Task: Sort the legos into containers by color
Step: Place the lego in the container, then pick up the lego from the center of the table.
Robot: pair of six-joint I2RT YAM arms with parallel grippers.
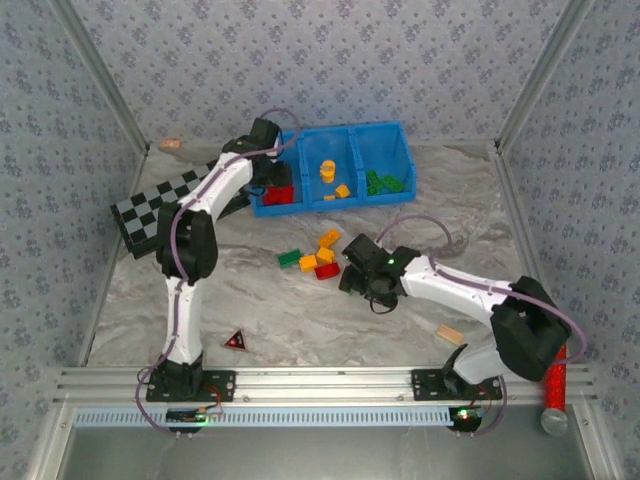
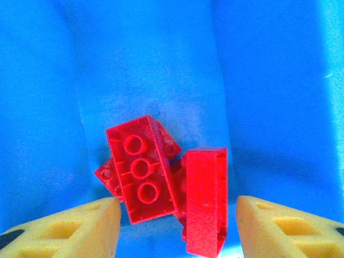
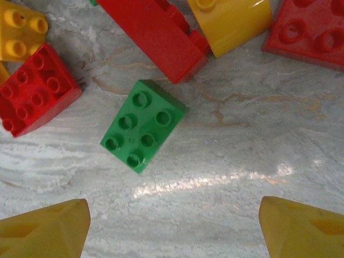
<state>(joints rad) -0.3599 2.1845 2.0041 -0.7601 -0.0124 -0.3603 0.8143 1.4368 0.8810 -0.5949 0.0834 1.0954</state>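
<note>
A green brick is lying studs-up on the desk, in the small pile on the near side of the blue tray. A red brick is sitting just beside it. The right hand is hanging over it, wide open and holding nothing. The left hand is still opening and empty too, over the red bricks in the tray's left box. The green brick is lying crooked under the right hand, so a squeeze could be twisting it loose. The hand could also be bumping the red brick and dragging it along.
</note>
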